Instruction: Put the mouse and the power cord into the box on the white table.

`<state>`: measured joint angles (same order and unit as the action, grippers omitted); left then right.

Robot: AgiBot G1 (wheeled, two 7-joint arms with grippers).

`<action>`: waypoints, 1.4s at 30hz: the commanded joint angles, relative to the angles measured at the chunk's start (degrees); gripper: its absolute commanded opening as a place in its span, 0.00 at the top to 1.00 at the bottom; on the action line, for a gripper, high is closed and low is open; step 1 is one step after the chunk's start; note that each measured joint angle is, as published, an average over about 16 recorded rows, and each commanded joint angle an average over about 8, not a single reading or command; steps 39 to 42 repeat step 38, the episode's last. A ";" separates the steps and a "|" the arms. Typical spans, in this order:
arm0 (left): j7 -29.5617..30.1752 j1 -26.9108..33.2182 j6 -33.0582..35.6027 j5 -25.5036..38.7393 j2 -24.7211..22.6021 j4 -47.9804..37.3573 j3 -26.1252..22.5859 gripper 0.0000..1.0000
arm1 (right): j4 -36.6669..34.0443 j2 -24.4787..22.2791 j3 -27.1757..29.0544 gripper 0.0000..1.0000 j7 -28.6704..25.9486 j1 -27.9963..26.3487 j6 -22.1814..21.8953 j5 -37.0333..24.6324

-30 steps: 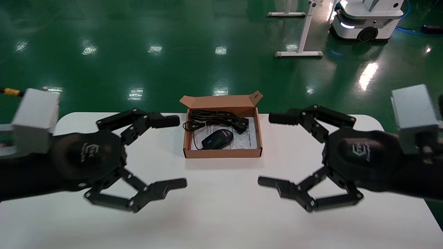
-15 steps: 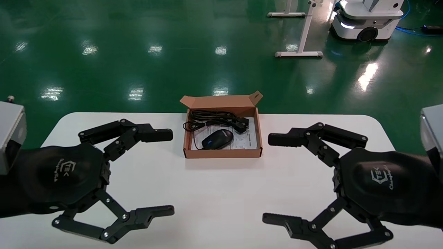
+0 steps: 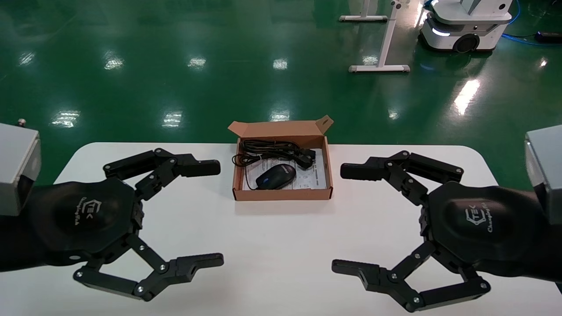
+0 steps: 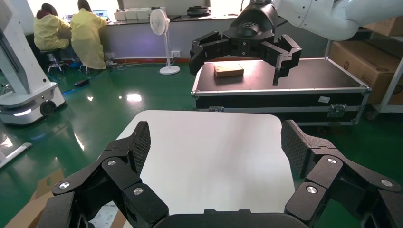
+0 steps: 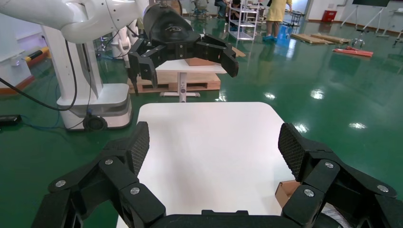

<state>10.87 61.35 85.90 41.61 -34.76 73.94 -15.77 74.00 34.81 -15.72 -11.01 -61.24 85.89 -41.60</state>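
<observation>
Head view. The brown cardboard box [image 3: 283, 169] sits at the far middle of the white table [image 3: 281, 245], its flap lid standing open at the back. Inside, the black mouse [image 3: 275, 176] with its blue scroll wheel lies on the white printed sheet [image 3: 312, 177], and the bundled power cord [image 3: 274, 151] with its chunky plug lies just behind it against the back wall. The left gripper [image 3: 213, 214] hovers over the table to the left of the box, fingers spread wide and holding nothing. The right gripper [image 3: 347, 218] mirrors it on the right, likewise spread and empty. Both are well apart from the box.

Left wrist view. The left gripper [image 4: 216, 147] frames bare tabletop [image 4: 209, 156] between its splayed fingers [image 4: 138, 145]; the right gripper [image 4: 245, 47] shows farther off, open. Only a cardboard corner of the box [image 4: 23, 213] enters at the edge.

Right wrist view. The right gripper [image 5: 214, 147] is open over bare table [image 5: 209, 152]; the left gripper [image 5: 183, 52] faces it, open. A corner of the box [image 5: 285, 190] shows beside one finger.

Judgement. Both items appear already packed, so the placing step looks complete. What remains seems only to hold the arms clear; closing the lid is not asked for.
</observation>
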 commanded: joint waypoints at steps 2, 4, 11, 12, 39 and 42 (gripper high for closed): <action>-0.03 0.05 -0.06 0.06 -0.07 -0.10 -0.07 0.00 | -0.14 0.06 -0.09 0.00 0.10 -0.10 -0.06 -0.08; -0.04 0.07 -0.08 0.09 -0.10 -0.15 -0.10 0.00 | -0.20 0.09 -0.14 0.00 0.14 -0.15 -0.08 -0.12; -0.06 0.12 -0.14 0.15 -0.16 -0.26 -0.16 0.00 | -0.34 0.15 -0.23 0.00 0.22 -0.24 -0.14 -0.19; -0.07 0.12 -0.14 0.15 -0.17 -0.27 -0.17 0.00 | -0.35 0.16 -0.24 0.00 0.23 -0.25 -0.15 -0.19; -0.13 0.20 -0.23 0.24 -0.25 -0.37 -0.25 0.00 | -0.50 0.24 -0.35 0.00 0.34 -0.36 -0.26 -0.30; -0.13 0.20 -0.23 0.24 -0.25 -0.37 -0.25 0.00 | -0.50 0.24 -0.35 0.00 0.34 -0.36 -0.26 -0.30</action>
